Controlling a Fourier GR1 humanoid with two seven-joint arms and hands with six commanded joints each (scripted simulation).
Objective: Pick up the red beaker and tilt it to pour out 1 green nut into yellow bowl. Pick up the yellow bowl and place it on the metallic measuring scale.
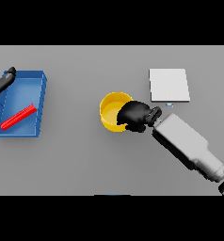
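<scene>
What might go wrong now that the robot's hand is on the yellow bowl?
1. The dark right hand curls over only one side of the round yellow bowl, so the bowl might tip or slip when lifted.
2. The flat metallic measuring scale looks barely wider than the bowl, so the bowl could land partly off its edge.
3. The red beaker lies in the blue tray; whether a nut reached the bowl is not visible.

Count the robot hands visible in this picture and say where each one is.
2. The right hand is curled over the yellow bowl's right rim, mid-table. The left hand shows at the far left edge, beside the blue tray.
</scene>
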